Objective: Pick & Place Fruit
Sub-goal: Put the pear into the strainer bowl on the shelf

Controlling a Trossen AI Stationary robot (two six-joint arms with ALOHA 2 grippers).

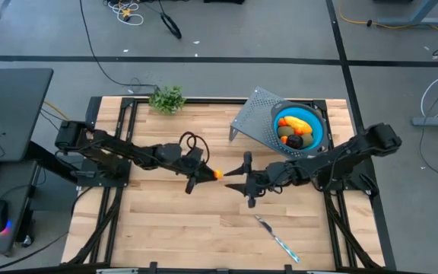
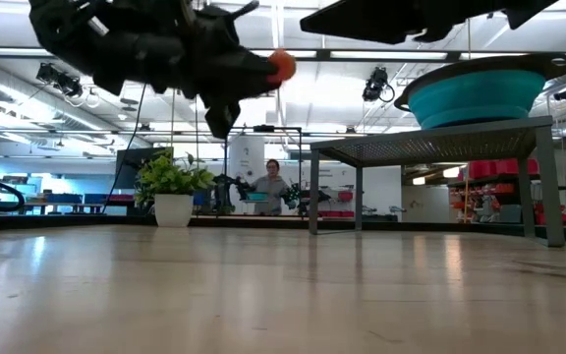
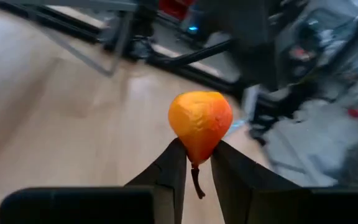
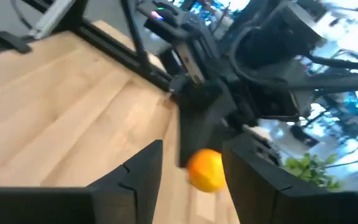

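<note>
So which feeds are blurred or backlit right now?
Left wrist view: orange fruit sharp in the left gripper, background smeared. Right wrist view: blurred beyond the fingers, right gripper open. Low view: arms silhouetted against bright ceiling lights. High view: evenly lit, sharp.

The high view looks straight down on the whole wooden table (image 1: pixel 204 221) from well above. The low view sits at the table's (image 2: pixel 283 295) surface, facing level across it into the room. The left wrist view looks forward past its own fingers (image 3: pixel 166 180), very close to the orange fruit (image 3: pixel 200 124) between them. The right wrist view faces the opposite way, toward that same orange fruit (image 4: pixel 205 169), close by. All four views share this fruit (image 1: pixel 218 173) above the table's middle; the low view catches it (image 2: pixel 281 67) from below.
</note>
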